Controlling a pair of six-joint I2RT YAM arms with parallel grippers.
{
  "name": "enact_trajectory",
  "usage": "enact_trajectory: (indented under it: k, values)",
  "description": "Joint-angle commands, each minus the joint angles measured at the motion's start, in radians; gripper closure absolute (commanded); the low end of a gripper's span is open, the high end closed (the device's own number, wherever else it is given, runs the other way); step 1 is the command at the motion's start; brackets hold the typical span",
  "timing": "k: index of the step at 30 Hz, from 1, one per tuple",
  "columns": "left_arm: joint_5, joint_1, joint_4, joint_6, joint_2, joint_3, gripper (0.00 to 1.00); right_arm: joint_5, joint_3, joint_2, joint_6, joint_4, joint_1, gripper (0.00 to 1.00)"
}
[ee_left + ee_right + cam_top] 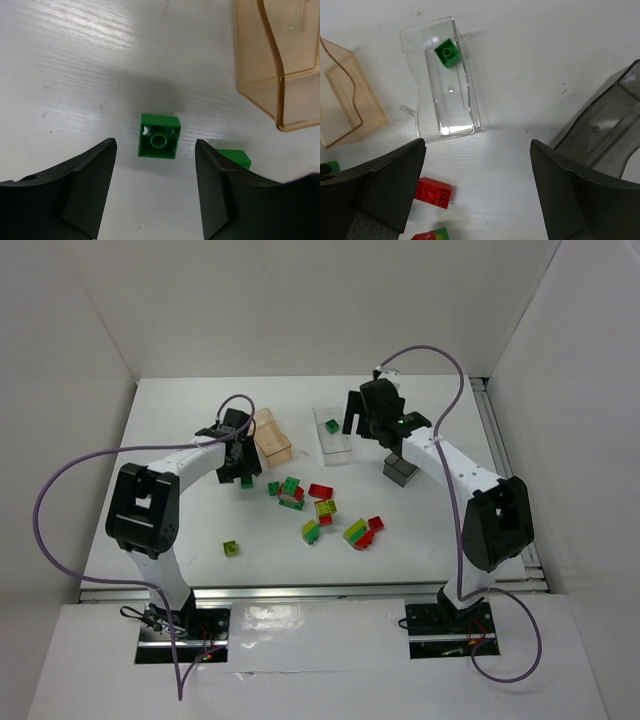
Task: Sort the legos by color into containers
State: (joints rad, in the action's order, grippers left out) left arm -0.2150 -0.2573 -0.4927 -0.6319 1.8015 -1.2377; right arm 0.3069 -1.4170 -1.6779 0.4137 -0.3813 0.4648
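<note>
Spreading the left hand (155,147) partly open at lower frame, straddling an upturned green lego (159,136) on the desk (75,75) without touching it, orange container (280,60) at upper right. Holding the right hand (477,145) wide and empty below the clear container (450,105), with a second green lego (446,52) lying in its upper end.

surface: a white table (180,530) is seen — faint dark specks (47,116) are shown on it in the left wrist view | enclosure: the table is closed in by white walls (300,300) at the back and both sides | edging: metal rails (300,592) are laid along its near and right edges
</note>
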Motion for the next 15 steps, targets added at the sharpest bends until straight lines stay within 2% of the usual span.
enact_trajectory:
  k: [1,3,6,7,8,11,13,15]
  values:
    - [-0.035,-0.003,0.029,-0.023,0.039,0.001,0.28,0.011,0.026,0.050,-0.004,0.019,-0.009,0.08]
    - [-0.026,-0.003,0.029,-0.023,0.039,0.001,0.31,0.032,0.035,0.050,-0.004,-0.001,-0.009,0.08]
    - [-0.017,-0.003,0.029,-0.023,0.039,0.001,0.31,0.032,0.035,0.070,-0.004,-0.010,-0.009,0.08]
    - [-0.017,-0.003,0.029,-0.023,0.048,0.001,0.27,0.032,0.046,0.081,-0.004,-0.010,-0.018,0.08]
    - [-0.017,-0.003,0.020,-0.032,0.048,0.001,0.27,0.041,0.046,0.081,-0.004,-0.010,-0.018,0.08]
    - [-0.017,-0.003,0.020,-0.032,0.058,0.001,0.33,0.041,0.055,0.099,-0.004,-0.010,-0.018,0.08]
    - [-0.017,-0.003,0.020,-0.032,0.058,-0.008,0.43,0.041,0.064,0.109,-0.004,-0.010,-0.028,0.08]
    - [0.009,-0.003,0.020,-0.032,0.058,-0.017,0.43,0.052,0.064,0.109,-0.004,-0.019,-0.028,0.08]
